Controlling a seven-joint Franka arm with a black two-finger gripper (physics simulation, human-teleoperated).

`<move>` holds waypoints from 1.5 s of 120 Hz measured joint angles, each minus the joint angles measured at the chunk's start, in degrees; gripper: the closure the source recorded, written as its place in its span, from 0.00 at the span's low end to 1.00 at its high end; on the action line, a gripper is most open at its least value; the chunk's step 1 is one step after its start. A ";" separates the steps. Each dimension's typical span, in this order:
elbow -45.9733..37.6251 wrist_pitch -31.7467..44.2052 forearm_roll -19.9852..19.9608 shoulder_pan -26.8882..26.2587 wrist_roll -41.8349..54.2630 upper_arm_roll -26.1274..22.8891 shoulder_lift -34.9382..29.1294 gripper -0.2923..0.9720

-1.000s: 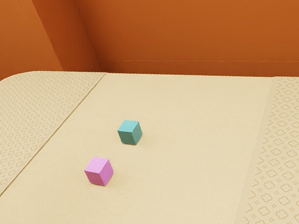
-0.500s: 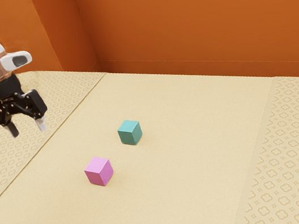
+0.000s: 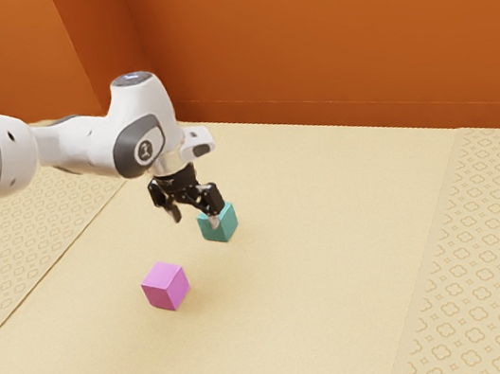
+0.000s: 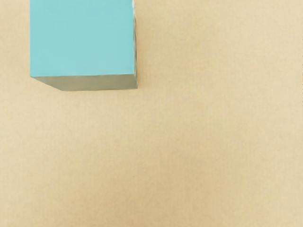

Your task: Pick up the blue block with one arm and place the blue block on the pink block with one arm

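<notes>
Nearest the camera, the pink block (image 3: 166, 286) sits alone on the table (image 3: 339, 258), with nothing stacked on it. Just beyond it, the blue block (image 3: 220, 223), teal in tint, rests flat on the table, unlifted. The pincer (image 3: 194, 217) hangs at that block's side toward the exterior view's left, spread wide and gripping nothing. One fingertip overlaps the cube's face. The wrist view puts the blue block (image 4: 83, 42) off-centre from the hand. Lowering from here could, I judge, land a finger on its top or shove it askew. Closing off-centre risks a corner pinch that slips during lifting.
</notes>
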 joint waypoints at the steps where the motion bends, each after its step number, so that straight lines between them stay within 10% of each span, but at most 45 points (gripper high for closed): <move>1: 0.34 0.25 0.03 0.27 0.26 -0.25 0.39 0.25; 57: 12.23 4.97 0.19 2.18 11.16 -0.75 12.46 0.25; 180: 28.07 -12.53 -1.03 1.88 17.26 -0.51 21.74 0.25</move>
